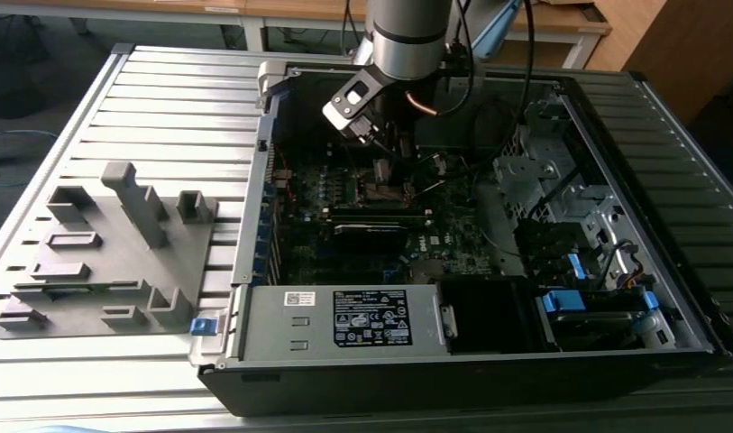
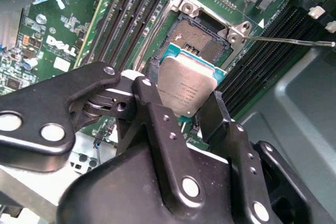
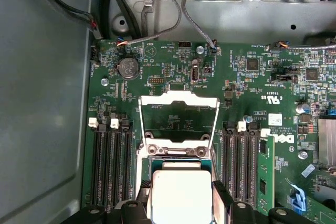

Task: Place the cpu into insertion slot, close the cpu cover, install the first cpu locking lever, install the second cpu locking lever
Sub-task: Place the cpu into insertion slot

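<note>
- A grey fixture block [image 1: 107,262] lies on your table [image 1: 161,99] at the exterior view's left, beside the open computer case [image 1: 462,379].
- Your jaws pinch the cpu [image 2: 186,87] by two edges, just over the insertion slot [image 2: 202,38].
- The cpu cover [image 3: 178,98] stands raised, open.

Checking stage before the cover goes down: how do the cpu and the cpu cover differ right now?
The cpu has a solid silver-grey top; the cpu cover is a frame with an open centre.
The cpu is clamped in the jaws of the gripper; the cpu cover is untouched.
The cpu is over the insertion slot; the cpu cover is swung open, away from it.
Shared: both square, silvery metal.
</note>
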Controlling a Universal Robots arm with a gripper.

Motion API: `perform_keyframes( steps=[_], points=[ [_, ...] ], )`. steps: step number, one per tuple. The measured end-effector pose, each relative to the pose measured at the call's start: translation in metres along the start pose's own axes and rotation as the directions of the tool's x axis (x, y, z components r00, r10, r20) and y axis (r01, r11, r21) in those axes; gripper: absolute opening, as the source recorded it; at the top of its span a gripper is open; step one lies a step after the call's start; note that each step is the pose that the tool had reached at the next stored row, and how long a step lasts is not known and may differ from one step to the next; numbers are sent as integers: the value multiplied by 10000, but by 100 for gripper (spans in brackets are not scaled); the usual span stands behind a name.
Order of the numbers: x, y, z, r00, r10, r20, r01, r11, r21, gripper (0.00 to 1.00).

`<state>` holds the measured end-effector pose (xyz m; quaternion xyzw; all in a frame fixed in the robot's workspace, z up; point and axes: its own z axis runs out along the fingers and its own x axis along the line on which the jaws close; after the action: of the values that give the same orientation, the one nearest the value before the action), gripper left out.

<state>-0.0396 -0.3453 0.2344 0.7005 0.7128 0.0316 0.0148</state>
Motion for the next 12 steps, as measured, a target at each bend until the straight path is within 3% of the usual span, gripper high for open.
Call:
perform_keyframes(
  steps=[4,8,12],
  points=[
    [0,-2,1,10000,1,0,-1,10000,0,54],
    [1,-41,7,10000,1,-1,-1,10000,-2,54],
    [1,-48,71,10000,-1,-2,1,10000,-3,54]
  ],
)
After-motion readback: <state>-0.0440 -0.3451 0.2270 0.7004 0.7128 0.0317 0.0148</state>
